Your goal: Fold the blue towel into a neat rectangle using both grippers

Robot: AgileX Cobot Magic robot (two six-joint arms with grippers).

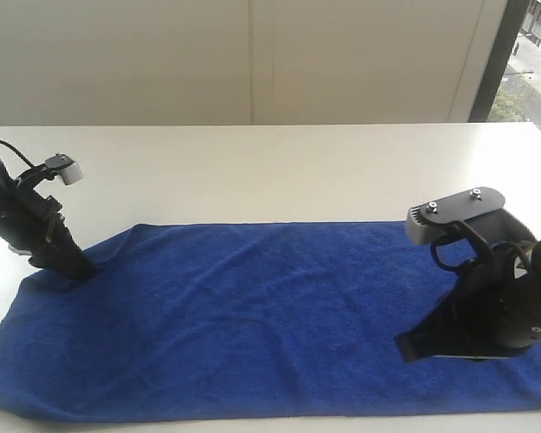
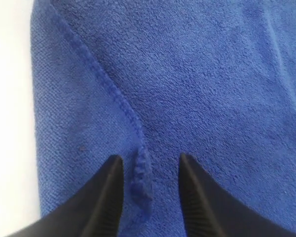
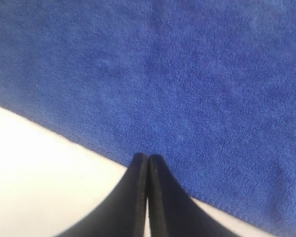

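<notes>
**Left jaws spread over the hem, right jaws shut at the near edge**

Here I am, both arms down at the blue towel (image 1: 270,316). It lies spread flat and lengthwise across the white table (image 1: 270,171), reaching nearly from one side of the exterior view to the other.

My left gripper (image 1: 77,266) is down on the towel's far left corner. That corner is cut off on a slant, and in my wrist view a hemmed edge (image 2: 96,74) runs diagonally over the cloth, one layer lying on another. My left jaws are spread apart. A small puckered ridge of hem (image 2: 142,173) stands between them, and neither finger is pressing on it.

On the other side, my right gripper (image 1: 406,347) sits low over the right end of the towel, toward its near edge. The wrist view puts its tips right at the towel's border, where blue meets bare table. These jaws are pressed tight together, and I can see no cloth between them.
</notes>
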